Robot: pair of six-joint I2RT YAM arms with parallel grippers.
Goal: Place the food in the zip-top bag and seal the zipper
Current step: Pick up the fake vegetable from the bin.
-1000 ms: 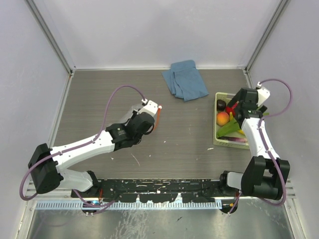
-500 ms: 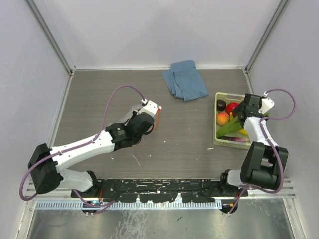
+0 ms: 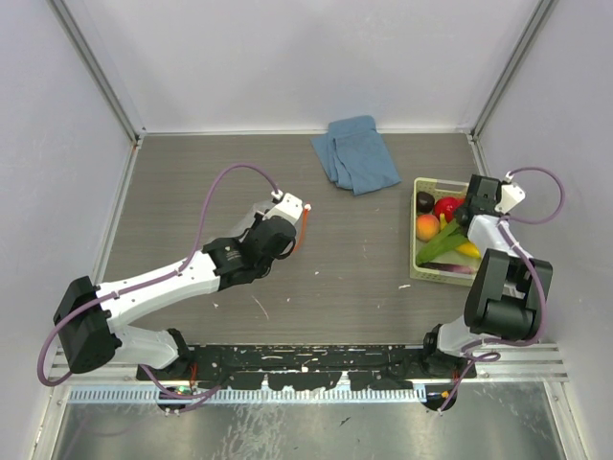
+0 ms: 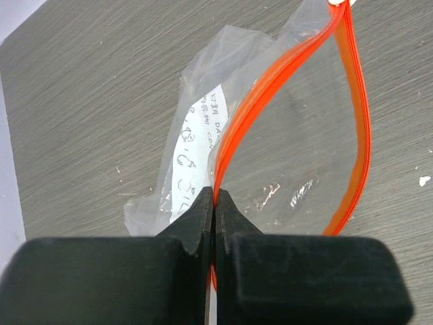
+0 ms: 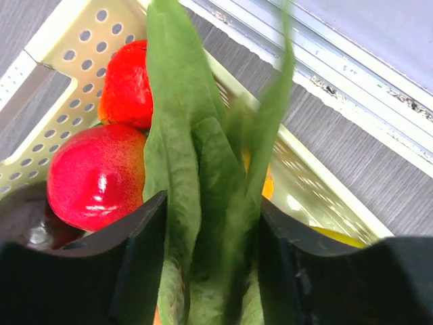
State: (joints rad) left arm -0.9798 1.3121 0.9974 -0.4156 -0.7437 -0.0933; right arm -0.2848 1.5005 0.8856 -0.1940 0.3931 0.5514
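The zip-top bag hangs crinkled above the table, its mouth gaping. My left gripper is shut on the near side of the orange-red zipper and holds it up; from above it sits mid-table. The food lies in a pale basket: a red fruit, a peach one, a green leafy vegetable and a banana. My right gripper is down in the basket, and its fingers press both sides of the leafy vegetable, beside a red fruit.
A folded blue cloth lies at the back of the table. The basket wall stands close round my right gripper, against the right-hand frame rail. Dark wood-grain table lies between bag and basket.
My right gripper has dropped into the basket and closed from wide open onto the green leaves. The left arm and the bag have not moved.
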